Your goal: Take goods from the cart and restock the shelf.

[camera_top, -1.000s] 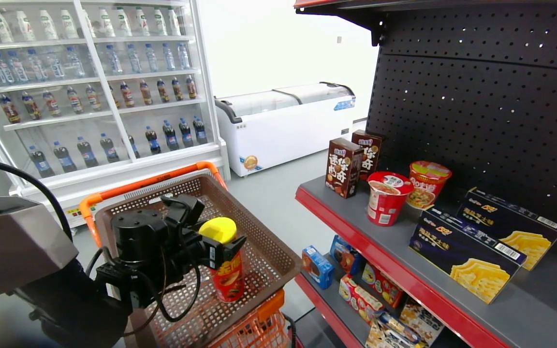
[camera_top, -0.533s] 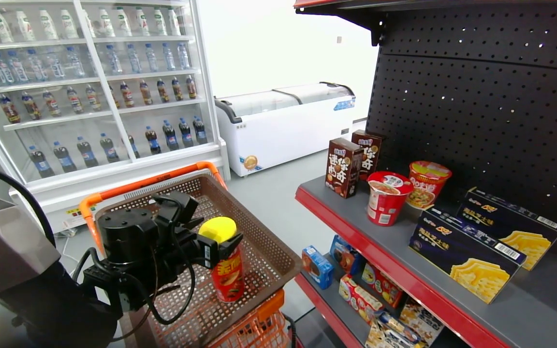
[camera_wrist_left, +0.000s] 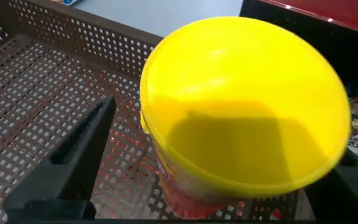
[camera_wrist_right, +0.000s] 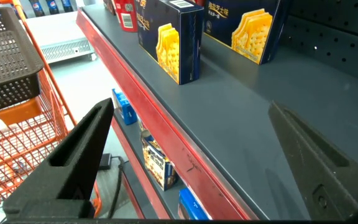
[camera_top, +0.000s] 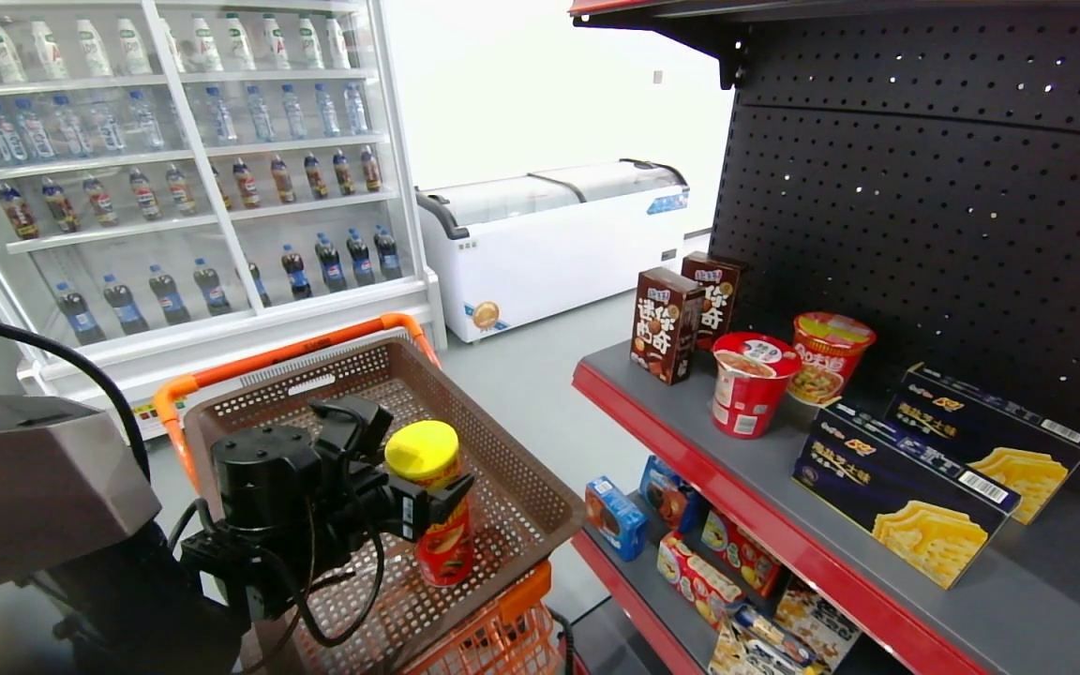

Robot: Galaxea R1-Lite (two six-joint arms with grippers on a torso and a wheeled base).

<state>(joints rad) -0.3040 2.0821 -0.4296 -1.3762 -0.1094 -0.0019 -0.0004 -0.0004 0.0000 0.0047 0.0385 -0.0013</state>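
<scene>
Head view: your left gripper (camera_top: 432, 489) is settling lower around the yellow-lidded can (camera_top: 446, 548), jaws spread and straddling it without clamping, and the can is standing unmoved in the cart basket (camera_top: 512, 441), so the pickup is only lining up.

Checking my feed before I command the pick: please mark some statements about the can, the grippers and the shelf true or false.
1. The can stands upright in the cart basket. True.
2. Its lid is blue. False: it is yellow.
3. The left gripper straddles the can. True.
4. The right gripper grips something. False: it is open and empty.
5. Two cups stand on the shelf. True.
</scene>
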